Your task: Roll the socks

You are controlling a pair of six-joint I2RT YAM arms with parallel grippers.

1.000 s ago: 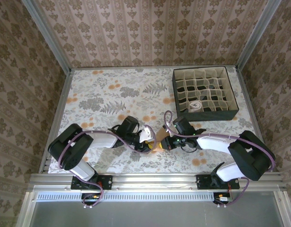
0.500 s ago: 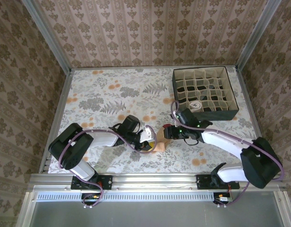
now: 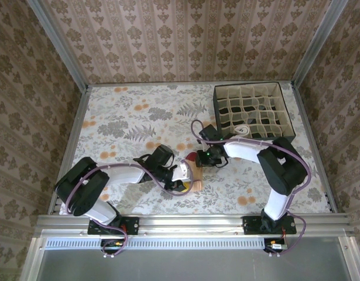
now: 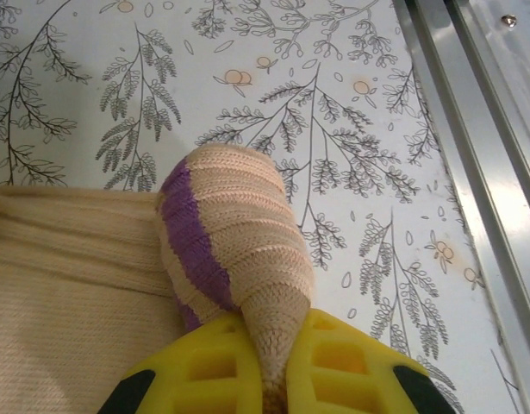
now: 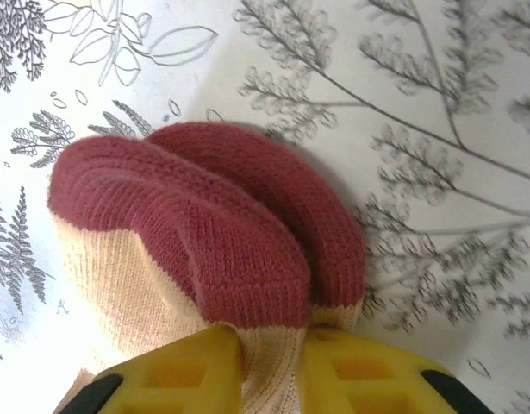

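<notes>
The flowered tabletop [image 3: 127, 117] carries a divided box [image 3: 253, 117] at its far right. Well apart from the box, the tan sock [image 3: 195, 174] lies near the front edge between the two arms. The left end effector [image 4: 277, 371] is clamped on the sock's purple-banded fold, and the right end effector [image 5: 269, 371] pinches the maroon toe. A tidy roll likely needs even tension, with the toe tucked tight and turned toward the left grip so no fabric slips free.

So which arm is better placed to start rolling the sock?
Probably the right gripper: it pinches the tan sock's maroon toe end, a natural start. The left gripper pinches a bunched fold.
</notes>
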